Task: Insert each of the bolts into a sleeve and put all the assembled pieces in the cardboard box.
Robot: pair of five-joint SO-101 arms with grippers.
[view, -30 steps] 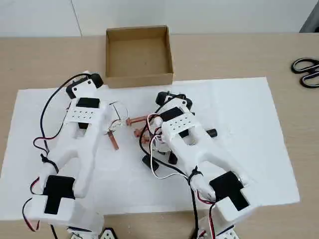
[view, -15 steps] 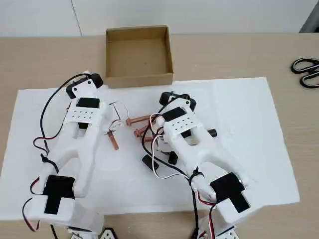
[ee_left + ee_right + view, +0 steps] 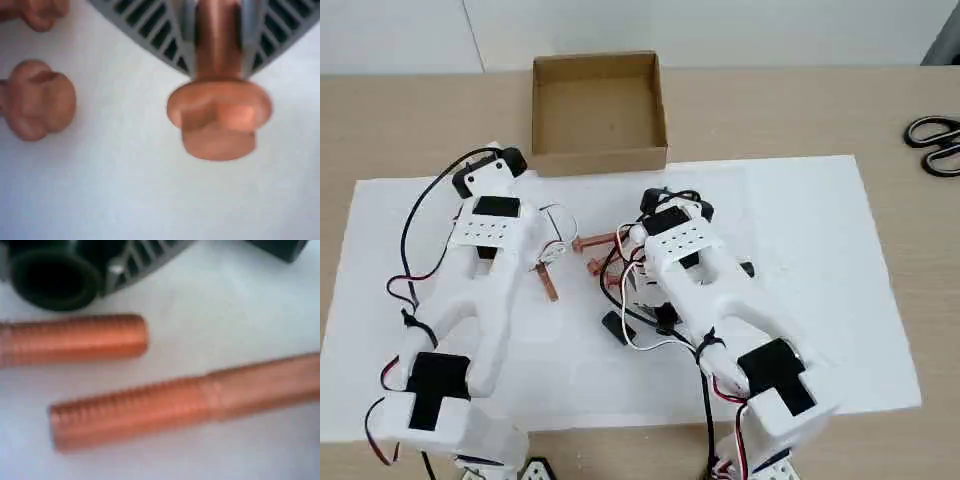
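Observation:
My left gripper is shut on the shank of a copper bolt and holds it over the white paper, head outward. Three more copper bolts lie between the arms; two of their heads show in the left wrist view. My right gripper sits low beside those bolts, shut on a black sleeve whose open end lies close to the threaded ends of the bolts. A second black sleeve lies on the paper beside the right arm. The cardboard box stands at the back.
A white paper sheet covers the work area on a wooden table. Scissors lie at the far right edge. The arms' cables hang near the bolts.
The right arm has shifted slightly to the left, bringing its gripper nearer the loose bolts. The left arm and its bolt have stayed put.

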